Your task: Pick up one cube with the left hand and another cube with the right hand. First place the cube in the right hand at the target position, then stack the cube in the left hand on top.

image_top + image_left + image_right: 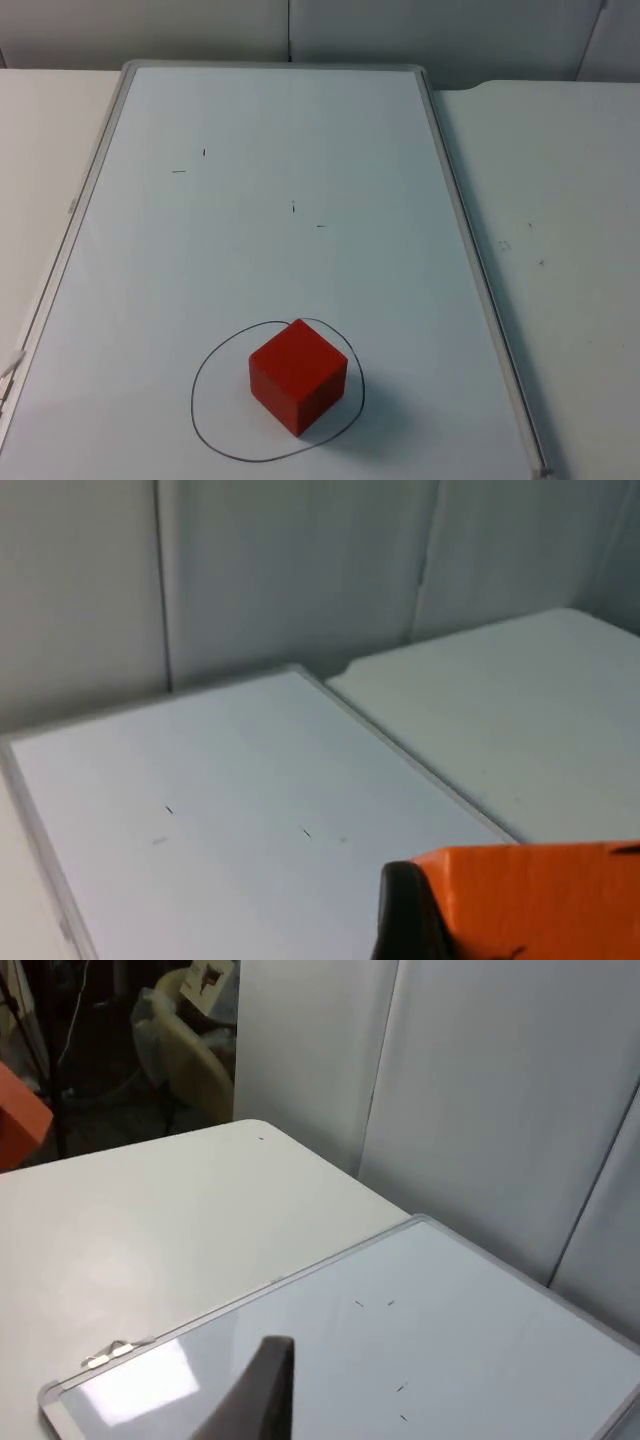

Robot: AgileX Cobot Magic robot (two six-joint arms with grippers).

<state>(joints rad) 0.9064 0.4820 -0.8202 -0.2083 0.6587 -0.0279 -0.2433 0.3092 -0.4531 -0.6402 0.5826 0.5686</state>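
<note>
A red cube [298, 375] rests on the whiteboard [270, 200], inside a hand-drawn black circle [205, 385] near the board's front edge. Nothing touches it and nothing lies on top of it. In the left wrist view my left gripper [520, 915] is raised above the board and shut on an orange-red cube [545, 890], with a black finger [402, 915] pressed against the cube's side. In the right wrist view my right gripper [262, 1400] hangs high over the board. Part of an orange-red block [18, 1110] shows beyond the table there.
The whiteboard's grey frame [470, 260] runs along its right side, with plain white table [560, 250] beyond it. A few small pen marks [293, 207] dot the board. The grey partition wall [300, 30] closes the far end.
</note>
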